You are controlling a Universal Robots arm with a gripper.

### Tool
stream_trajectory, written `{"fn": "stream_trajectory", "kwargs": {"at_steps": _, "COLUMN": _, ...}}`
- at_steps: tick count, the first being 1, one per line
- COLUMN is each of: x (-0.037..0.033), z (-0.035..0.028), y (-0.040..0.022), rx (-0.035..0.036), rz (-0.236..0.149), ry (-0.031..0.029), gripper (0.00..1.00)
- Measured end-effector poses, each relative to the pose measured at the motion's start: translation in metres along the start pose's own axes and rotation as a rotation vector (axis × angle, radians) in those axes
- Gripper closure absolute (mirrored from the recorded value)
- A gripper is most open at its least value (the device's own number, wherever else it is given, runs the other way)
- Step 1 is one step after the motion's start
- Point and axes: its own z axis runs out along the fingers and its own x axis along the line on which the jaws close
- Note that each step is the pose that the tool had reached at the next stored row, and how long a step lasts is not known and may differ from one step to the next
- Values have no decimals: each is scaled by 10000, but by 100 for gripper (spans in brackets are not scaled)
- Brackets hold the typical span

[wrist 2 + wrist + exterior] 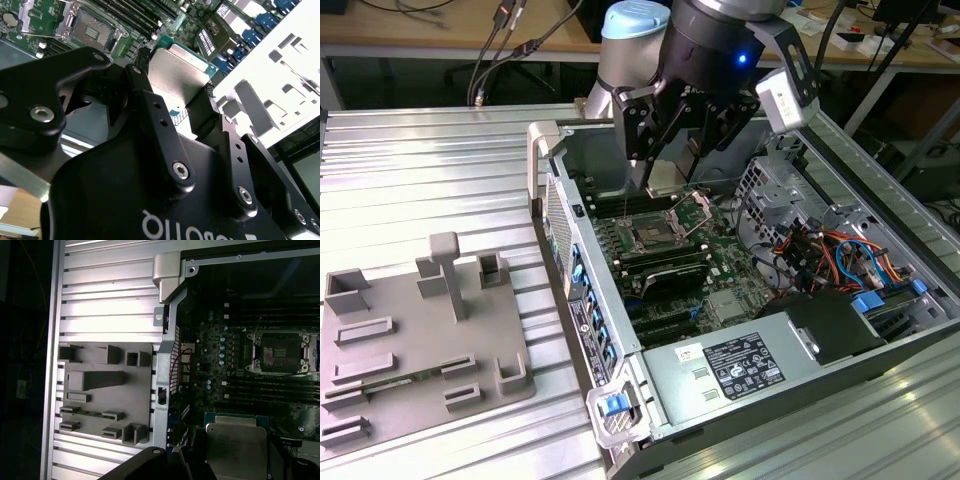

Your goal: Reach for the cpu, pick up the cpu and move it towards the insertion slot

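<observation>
Exterior view: gripper (672, 172) hangs over the open computer case (880, 345), fingers pinching the cpu (665, 177) by its edges, well above and to the side of the insertion slot (655, 235). Risk, as I judge it: a thin edge hold could let the chip tilt or slip onto the motherboard (720, 270), or meet the socket frame askew.

My gripper (172, 102) is clamped on the cpu (177, 75) — silvery face, thin green rim, one black finger (150, 110) on each side. Beyond it, well apart, lies the insertion slot (92, 30) — dark centre, shiny frame.

The cpu (177, 70) shows a brushed, matt silvery metal top; the fixture tray (410, 340) looks matt grey plastic.
</observation>
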Motion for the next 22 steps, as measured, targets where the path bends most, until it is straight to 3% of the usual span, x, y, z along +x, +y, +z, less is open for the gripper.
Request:
{"fn": "stream_trajectory", "kwargs": {"at_steps": 10, "x": -198, "z": 3, "y": 95, "rx": -1, "rz": 12, "ry": 0, "gripper": 45}}
{"fn": "stream_trajectory", "kwargs": {"at_steps": 22, "x": -425, "z": 15, "y": 312, "rx": -1, "rz": 39, "ry": -1, "gripper": 45}}
